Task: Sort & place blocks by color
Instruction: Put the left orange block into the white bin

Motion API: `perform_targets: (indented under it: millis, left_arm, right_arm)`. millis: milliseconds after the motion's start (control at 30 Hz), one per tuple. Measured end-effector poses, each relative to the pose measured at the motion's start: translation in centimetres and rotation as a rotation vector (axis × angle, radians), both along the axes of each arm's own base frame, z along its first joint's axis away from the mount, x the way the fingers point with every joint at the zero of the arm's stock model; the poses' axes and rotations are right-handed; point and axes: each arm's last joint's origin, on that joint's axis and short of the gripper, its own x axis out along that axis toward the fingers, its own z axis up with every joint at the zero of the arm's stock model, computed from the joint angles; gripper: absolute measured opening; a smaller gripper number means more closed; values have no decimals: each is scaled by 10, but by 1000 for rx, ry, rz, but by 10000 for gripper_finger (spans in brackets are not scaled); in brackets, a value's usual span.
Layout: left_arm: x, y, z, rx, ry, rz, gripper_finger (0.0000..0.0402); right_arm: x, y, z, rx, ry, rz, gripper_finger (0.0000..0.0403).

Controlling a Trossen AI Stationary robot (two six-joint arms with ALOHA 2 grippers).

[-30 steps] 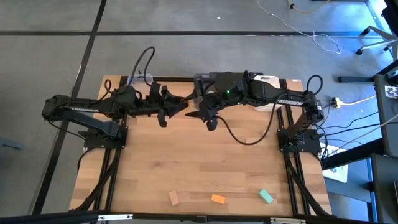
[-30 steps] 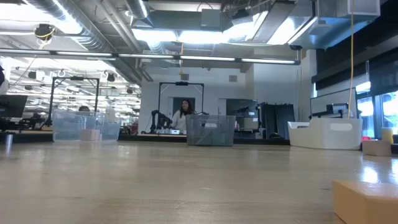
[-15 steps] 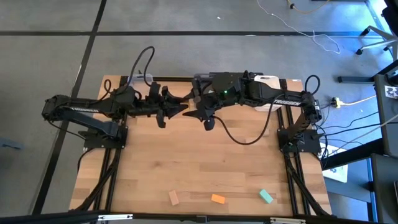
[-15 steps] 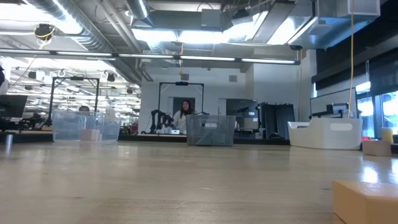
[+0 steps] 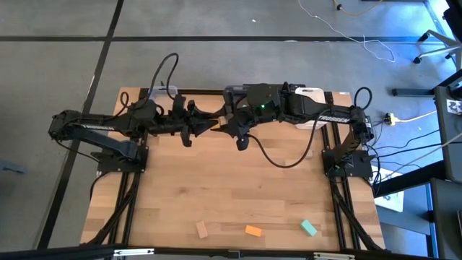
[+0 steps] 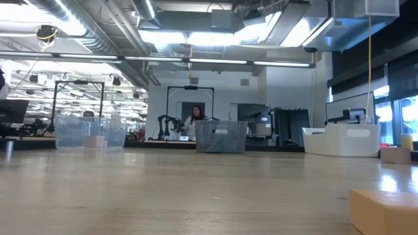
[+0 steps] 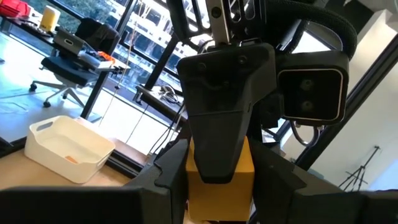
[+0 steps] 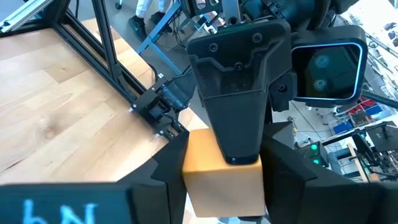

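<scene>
Both arms meet nose to nose in the upper middle of the high view, close to the far edge of the worktop [image 5: 238,195]. The left tool [image 5: 209,124] and the right tool [image 5: 225,130] almost touch there. From each wrist view, a yellow-tan block [image 7: 219,183] sits between that arm's own dark fingers with the other arm's tool pressed over it, so both appear closed on the same block [image 8: 222,176], though I cannot tell which one bears it.

Below the arms, a broad stretch of bare wood runs down to the near edge. Three blocks lie in a loose row along that lower edge, well apart from each other: a tan block [image 5: 202,230] at lower centre-left, an orange block [image 5: 253,231] beside it, and a teal block [image 5: 309,228] farther right.

In the low view a tan block [image 6: 384,210] sits at the lower right corner, and a person [image 6: 193,121] stands far back in the room.
</scene>
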Motion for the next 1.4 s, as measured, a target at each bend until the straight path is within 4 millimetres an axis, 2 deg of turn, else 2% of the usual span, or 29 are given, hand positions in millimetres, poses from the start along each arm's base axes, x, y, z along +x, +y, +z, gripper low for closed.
perform_targets:
  millis: [133,400,633,933,1033,1233,1400]
  left_arm:
    - [0,0,0,-1,0,-1,125]
    - [1,0,-3,45,33,11,168]
    - [1,0,-5,59,59,13,173]
    - [0,0,-5,55,61,1,175]
    - [0,0,-5,54,69,0,175]
    - [-6,-1,-2,81,67,-18,175]
    - [-14,-1,-1,105,88,-11,175]
  right_arm:
    - [0,0,0,-9,-1,-11,150]
    - [0,-2,-1,-5,10,-65,139]
    - [-2,-2,-2,1,34,-73,139]
    - [-12,4,6,-2,27,-71,139]
    - [-15,6,9,-25,21,-125,139]
    - [-28,14,14,-49,50,-183,139]
    - [-48,21,25,-19,55,-285,139]
